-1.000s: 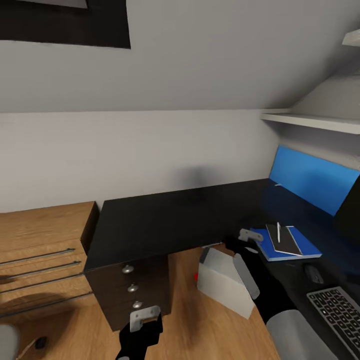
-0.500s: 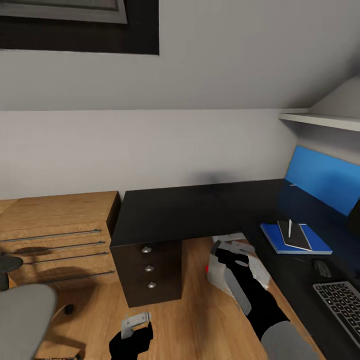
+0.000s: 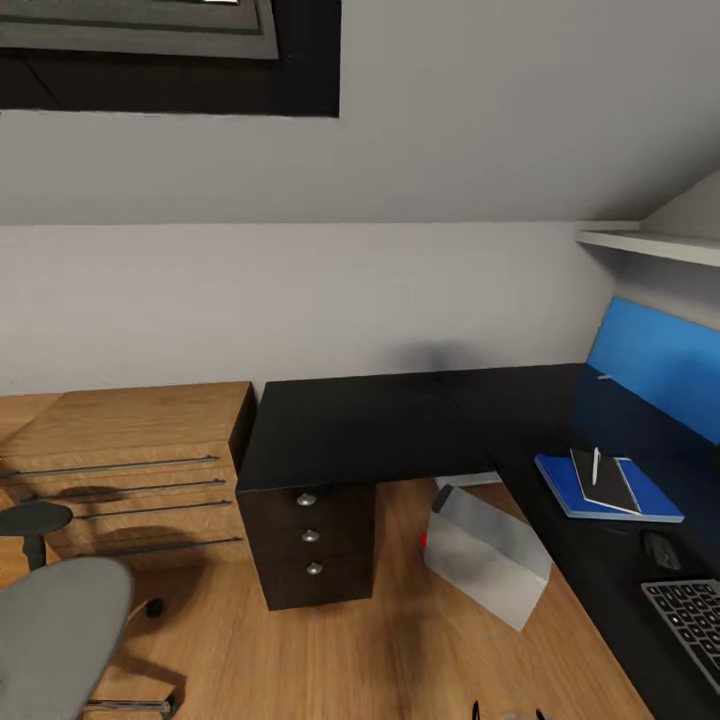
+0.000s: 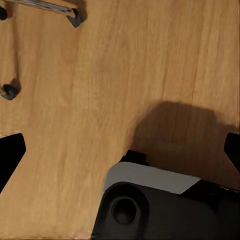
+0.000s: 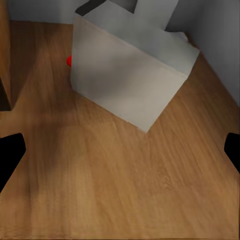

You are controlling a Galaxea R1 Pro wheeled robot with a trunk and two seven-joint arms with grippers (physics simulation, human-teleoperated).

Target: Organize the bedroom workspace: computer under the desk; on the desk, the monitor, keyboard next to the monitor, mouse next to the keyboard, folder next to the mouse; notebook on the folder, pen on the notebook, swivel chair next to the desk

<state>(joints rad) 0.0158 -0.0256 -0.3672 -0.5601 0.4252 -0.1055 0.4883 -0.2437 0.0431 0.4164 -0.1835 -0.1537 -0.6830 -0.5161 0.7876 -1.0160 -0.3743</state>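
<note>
The black L-shaped desk (image 3: 380,425) runs along the wall and down the right side. On it lies the blue folder (image 3: 650,495), with the dark notebook (image 3: 606,482) and the pen (image 3: 596,466) stacked on top. Nearer me sit the mouse (image 3: 660,550) and the keyboard (image 3: 695,625). The grey-white computer (image 3: 485,555) stands tilted on the floor beside the desk, and it faces my open right gripper (image 5: 120,155) as the computer (image 5: 130,75). The grey swivel chair (image 3: 55,640) is at lower left. My left gripper (image 4: 120,155) hangs open over the floor. The monitor is out of view.
A dark drawer pedestal (image 3: 310,545) stands under the desk's left end, with a light wooden drawer unit (image 3: 130,460) beside it. A blue wall panel (image 3: 660,365) and a white shelf (image 3: 650,245) are at the right. Wood floor (image 3: 350,650) lies between chair and computer.
The whole head view has shifted as the camera pulled back and turned, bringing the swivel chair in. Both arms have dropped out of the head view.
</note>
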